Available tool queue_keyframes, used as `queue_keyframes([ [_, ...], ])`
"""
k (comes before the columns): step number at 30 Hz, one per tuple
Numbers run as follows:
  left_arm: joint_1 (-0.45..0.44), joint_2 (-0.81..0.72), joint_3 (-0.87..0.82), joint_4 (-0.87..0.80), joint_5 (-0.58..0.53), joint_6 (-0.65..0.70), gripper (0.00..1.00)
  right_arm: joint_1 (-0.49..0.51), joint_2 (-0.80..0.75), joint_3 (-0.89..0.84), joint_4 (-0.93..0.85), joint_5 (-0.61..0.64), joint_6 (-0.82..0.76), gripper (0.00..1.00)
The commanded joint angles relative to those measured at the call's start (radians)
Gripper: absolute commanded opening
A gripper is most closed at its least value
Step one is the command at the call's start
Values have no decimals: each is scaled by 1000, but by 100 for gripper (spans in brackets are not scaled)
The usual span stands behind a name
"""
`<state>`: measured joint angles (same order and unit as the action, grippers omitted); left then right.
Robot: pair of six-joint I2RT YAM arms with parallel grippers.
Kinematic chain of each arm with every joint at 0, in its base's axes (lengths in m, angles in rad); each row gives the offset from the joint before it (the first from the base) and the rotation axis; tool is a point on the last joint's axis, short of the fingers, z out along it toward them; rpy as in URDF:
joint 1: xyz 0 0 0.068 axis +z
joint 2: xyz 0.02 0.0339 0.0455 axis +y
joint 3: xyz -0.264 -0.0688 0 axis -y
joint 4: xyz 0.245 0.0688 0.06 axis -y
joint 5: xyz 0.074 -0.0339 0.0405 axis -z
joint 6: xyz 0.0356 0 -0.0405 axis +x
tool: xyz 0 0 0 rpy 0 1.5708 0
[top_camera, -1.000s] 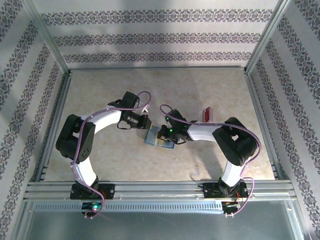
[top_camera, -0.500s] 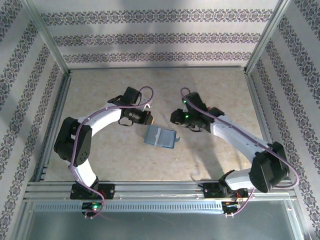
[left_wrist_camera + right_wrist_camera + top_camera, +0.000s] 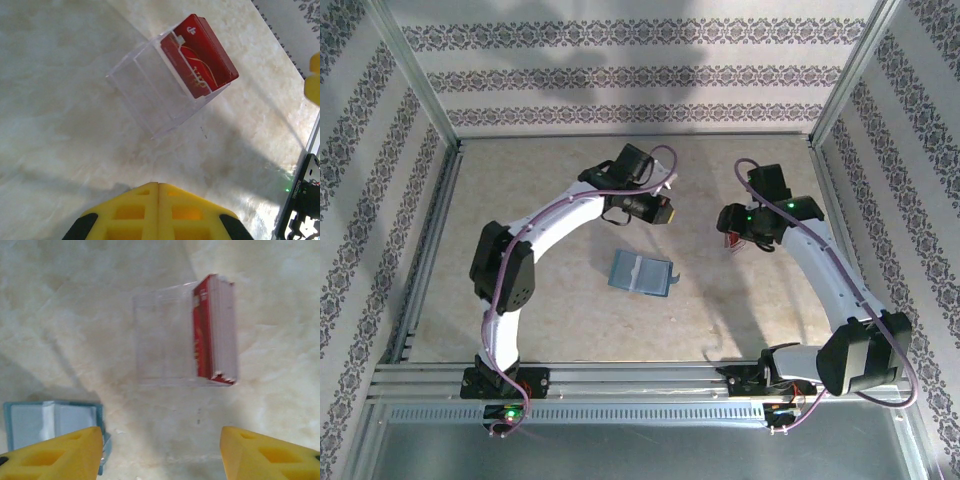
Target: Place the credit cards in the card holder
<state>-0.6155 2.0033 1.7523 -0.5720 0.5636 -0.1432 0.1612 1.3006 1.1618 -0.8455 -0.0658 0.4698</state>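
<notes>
on my top feed the card holder (image 3: 642,273) lies opened flat on the table (image 3: 550,310), roughly midway between the two arms and nearer the bases than either tool. nothing touches it. its pale inner pockets face up, but i cannot tell from here whether any pocket has a card in it.

the left gripper (image 3: 662,212) hangs beyond the holder, toward the back wall. on its wrist feed the two yellow halves are pressed together with nothing between them. it looks down at the clear stand (image 3: 160,90) from a distance.

the right gripper (image 3: 730,228) is off to the right of the holder, high over that stand. on its own wrist feed the yellow tips sit at the two lower corners, spread wide apart and pinching nothing. neither tip touches the stand.

the credit cards (image 3: 212,335) stand on edge as one stack in an end compartment of the stand. a red face is turned toward the rest of the stand, and pale edges show along the top of the stack. the stand rests on the table well apart from the holder, whose corner shows at the lower left of the right wrist feed.
</notes>
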Motion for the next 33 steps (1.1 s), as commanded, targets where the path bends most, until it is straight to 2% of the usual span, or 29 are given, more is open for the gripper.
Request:
queue_keyframes([
  [1, -35, 66, 79, -2, 8, -56, 0, -69, -25, -23, -4, -9, -69, 65],
  [6, -82, 197, 223, 5, 53, -104, 0, -143, 14, -62, 72, -61, -99, 65],
  [14, -114, 369, 403, 18, 121, -182, 0, -165, 101, -49, 145, -75, -138, 65],
  [19, -125, 431, 443, 20, 151, -189, 0, -169, 175, -14, 162, -71, -159, 65],
  [33, -125, 522, 454, 14, 147, -176, 0, -169, 301, 30, 192, -90, -168, 62],
])
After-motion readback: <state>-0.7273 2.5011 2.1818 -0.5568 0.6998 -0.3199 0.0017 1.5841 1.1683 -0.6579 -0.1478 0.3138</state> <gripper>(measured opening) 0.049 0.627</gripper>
